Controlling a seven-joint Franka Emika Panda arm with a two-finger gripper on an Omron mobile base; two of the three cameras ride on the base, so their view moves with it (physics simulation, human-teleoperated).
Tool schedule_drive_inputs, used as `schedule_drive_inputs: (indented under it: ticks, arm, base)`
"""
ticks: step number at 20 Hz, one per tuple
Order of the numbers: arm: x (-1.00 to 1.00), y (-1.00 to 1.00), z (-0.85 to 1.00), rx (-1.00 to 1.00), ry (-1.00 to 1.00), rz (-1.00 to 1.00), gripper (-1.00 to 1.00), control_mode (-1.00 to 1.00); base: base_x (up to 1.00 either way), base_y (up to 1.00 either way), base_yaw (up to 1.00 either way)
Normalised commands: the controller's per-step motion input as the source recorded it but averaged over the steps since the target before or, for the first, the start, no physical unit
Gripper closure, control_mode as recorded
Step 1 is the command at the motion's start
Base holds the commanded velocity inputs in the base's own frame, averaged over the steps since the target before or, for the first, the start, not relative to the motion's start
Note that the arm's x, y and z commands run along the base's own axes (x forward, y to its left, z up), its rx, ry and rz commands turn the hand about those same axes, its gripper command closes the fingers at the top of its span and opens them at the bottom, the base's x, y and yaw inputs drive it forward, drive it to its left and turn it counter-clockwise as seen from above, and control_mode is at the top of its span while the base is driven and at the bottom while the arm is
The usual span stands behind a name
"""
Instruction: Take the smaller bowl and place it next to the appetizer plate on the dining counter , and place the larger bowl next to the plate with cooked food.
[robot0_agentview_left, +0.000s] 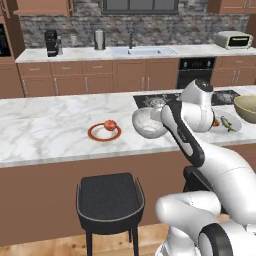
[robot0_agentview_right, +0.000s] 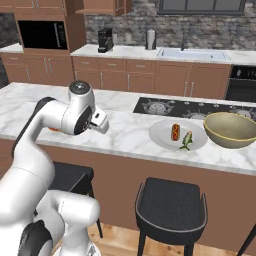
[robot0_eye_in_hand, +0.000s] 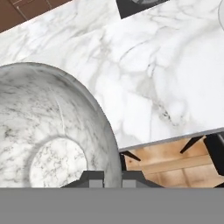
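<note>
My gripper (robot0_eye_in_hand: 111, 176) is shut on the rim of the smaller bowl (robot0_eye_in_hand: 52, 131), a grey-white speckled bowl. In the left base view the bowl (robot0_agentview_left: 146, 123) hangs tilted just over the dining counter (robot0_agentview_left: 45, 125), a short way right of the appetizer plate (robot0_agentview_left: 93, 134) with its red round food. The plate with cooked food (robot0_agentview_right: 165, 136) lies further right on the counter, holding a sausage piece and green bits. The larger bowl (robot0_agentview_right: 231, 129), olive-tan with a yellow rim, stands right beside that plate. My arm hides part of the pale grey plate (robot0_agentview_left: 231, 125) in the left base view.
A black cooktop (robot0_agentview_right: 165, 106) is set into the counter behind the plates. Two dark stools (robot0_agentview_left: 110, 200) (robot0_agentview_right: 170, 205) stand below the counter's front edge. Across the aisle, the back counter carries a sink (robot0_agentview_left: 143, 50), coffee machine (robot0_agentview_left: 51, 43) and toaster oven (robot0_agentview_left: 233, 39).
</note>
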Motion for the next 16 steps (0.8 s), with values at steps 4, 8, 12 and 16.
schedule_drive_inputs:
  ticks: [4, 8, 12, 16]
  arm:
    - [0.39, 0.00, -0.14, 0.00, 0.00, 0.00, 1.00, -1.00]
    - [0.38, 0.00, -0.08, 0.00, 0.02, 0.00, 1.00, -1.00]
    - [0.26, 0.05, -0.11, -0.01, 0.04, 0.00, 1.00, -1.00]
    - [0.26, 0.09, -0.13, -0.01, 0.04, 0.00, 1.00, -1.00]
  base:
    - [0.00, 0.00, 0.00]
    - [0.00, 0.00, 0.00]
    - [0.00, 0.00, 0.00]
    - [0.00, 0.00, 0.00]
